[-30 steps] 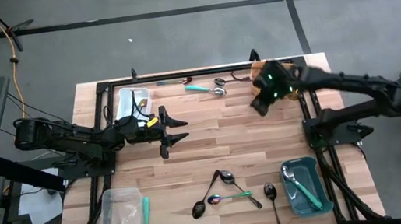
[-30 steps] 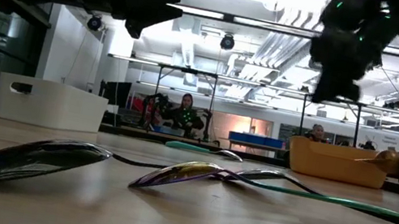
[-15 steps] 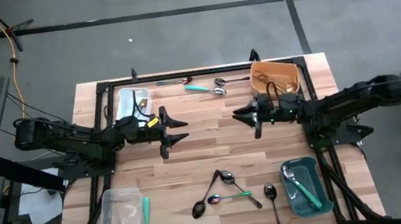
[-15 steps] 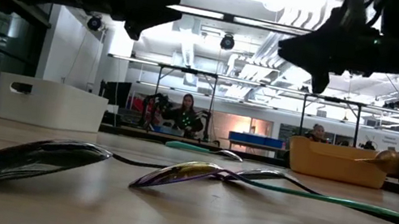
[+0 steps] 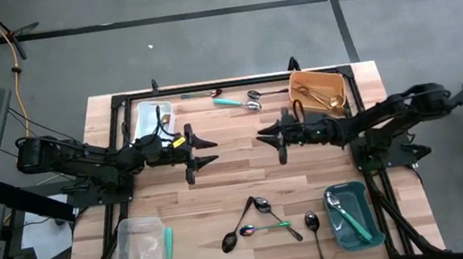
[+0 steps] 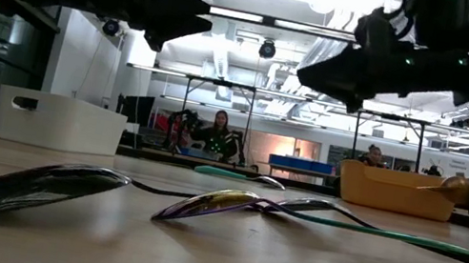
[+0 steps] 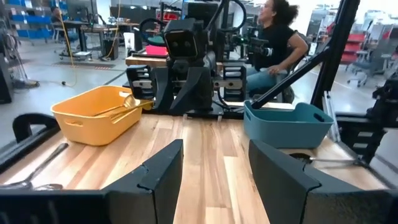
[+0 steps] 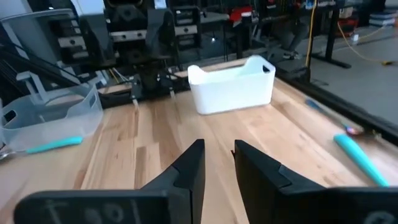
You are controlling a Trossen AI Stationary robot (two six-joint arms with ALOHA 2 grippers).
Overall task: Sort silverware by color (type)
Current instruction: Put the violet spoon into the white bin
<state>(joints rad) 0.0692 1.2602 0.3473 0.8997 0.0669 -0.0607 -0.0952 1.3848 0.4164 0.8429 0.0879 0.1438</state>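
Hovering mid-table, right gripper [image 5: 268, 133] spread and empty, probably free for the spoon cluster [image 5: 262, 219]; left gripper [image 5: 210, 148] spread, idle

Left pincer [image 5: 209, 149] and right pincer [image 5: 265, 137] face each other, fingers parted, empty.
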